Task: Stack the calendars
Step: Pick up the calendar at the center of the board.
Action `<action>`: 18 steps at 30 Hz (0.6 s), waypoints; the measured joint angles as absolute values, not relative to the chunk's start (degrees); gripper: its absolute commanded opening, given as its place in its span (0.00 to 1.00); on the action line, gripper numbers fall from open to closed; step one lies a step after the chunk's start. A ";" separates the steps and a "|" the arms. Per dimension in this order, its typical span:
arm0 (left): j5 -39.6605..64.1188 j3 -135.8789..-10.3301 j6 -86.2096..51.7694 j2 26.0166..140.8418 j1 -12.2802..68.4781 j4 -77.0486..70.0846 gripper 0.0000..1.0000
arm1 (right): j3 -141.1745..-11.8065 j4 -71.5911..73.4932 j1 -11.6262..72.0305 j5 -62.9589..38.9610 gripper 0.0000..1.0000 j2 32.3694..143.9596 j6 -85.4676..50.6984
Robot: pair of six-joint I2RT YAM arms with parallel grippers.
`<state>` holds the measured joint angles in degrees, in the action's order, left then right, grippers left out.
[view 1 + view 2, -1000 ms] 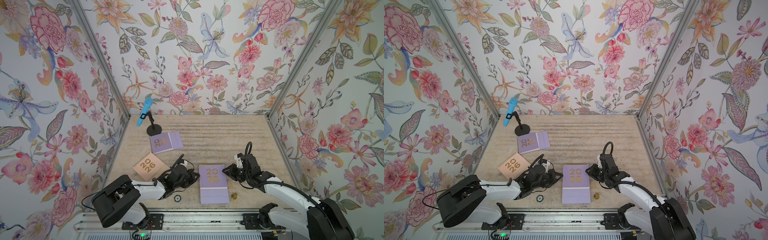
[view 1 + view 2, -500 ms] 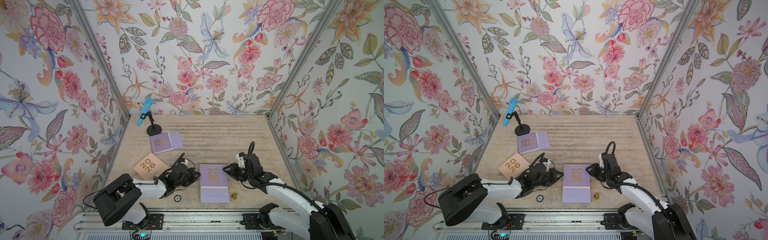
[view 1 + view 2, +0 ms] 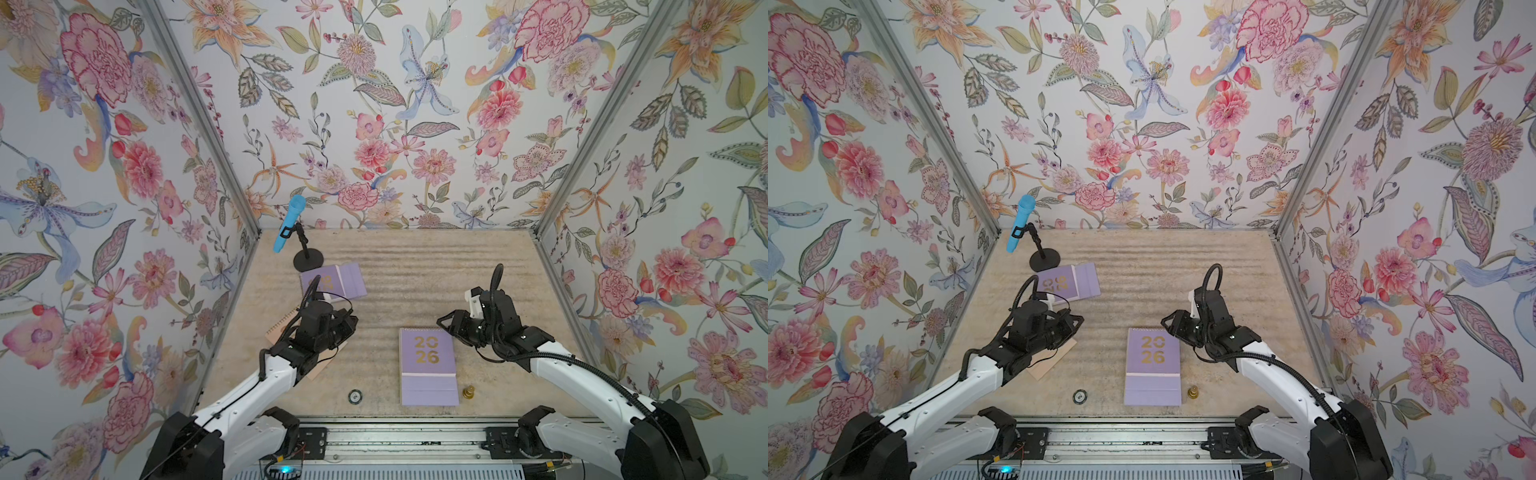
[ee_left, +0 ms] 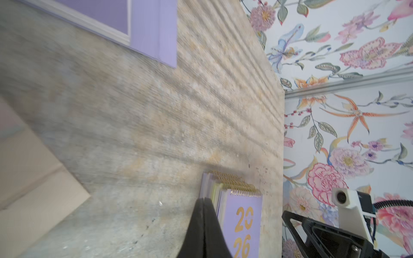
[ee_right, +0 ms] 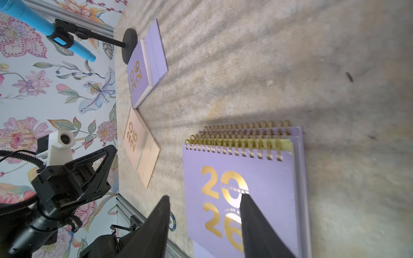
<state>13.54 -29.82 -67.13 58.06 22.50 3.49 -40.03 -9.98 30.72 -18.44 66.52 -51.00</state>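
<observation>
Calendar stack (image 3: 428,368) sits front centre, nearest the robot, lilac "2026" cover on top. Right wrist view shows a yellow-green calendar (image 5: 287,145) directly under it and more lilac edges below. Looks four deep, spirals roughly aligned with a slight stagger. Small round disc (image 3: 354,396) lies apart to the left of its near end and a brass piece (image 3: 468,392) just beside it on the right. Neither is in play.

Change over the last second:
- **Right:** right gripper (image 3: 444,326) was narrow at the stack's far right corner. Its fingers (image 5: 252,223) are now clearly apart, holding nothing, and it hangs by that corner.
- **Left:** left gripper (image 3: 351,323) was beside the stack's left edge. It has swung back and left, fingers (image 4: 201,225) pressed together and empty, and is now over the peach calendar (image 5: 138,147). Height above it: well clear.

Read: work on the stack is done for now and both arms are off it. Next target is probably the peach one, flat on the table left of the stack and mostly hidden under the left arm in both top views. Left must open first. It's thin and lying flat, so an edge pickup could slip.

Further back, the last lilac calendar (image 3: 332,282) lies flat, well apart from the stack, just in front of the mic stand base (image 3: 308,261) with its blue microphone (image 3: 289,224). Two left to stack.
</observation>
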 measured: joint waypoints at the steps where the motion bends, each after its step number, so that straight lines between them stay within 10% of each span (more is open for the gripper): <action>1: 13.02 -30.41 -65.21 57.28 20.14 6.33 0.00 | -42.09 -9.98 31.62 -18.44 0.52 68.88 -50.78; 8: 10.02 -33.21 -53.56 57.49 4.45 21.17 0.06 | -57.21 -9.21 37.15 -20.86 0.58 88.42 -49.65; 18: 8.36 -34.52 -49.39 59.00 -8.54 24.43 0.52 | -85.47 -7.97 42.39 -31.44 0.83 116.03 -48.62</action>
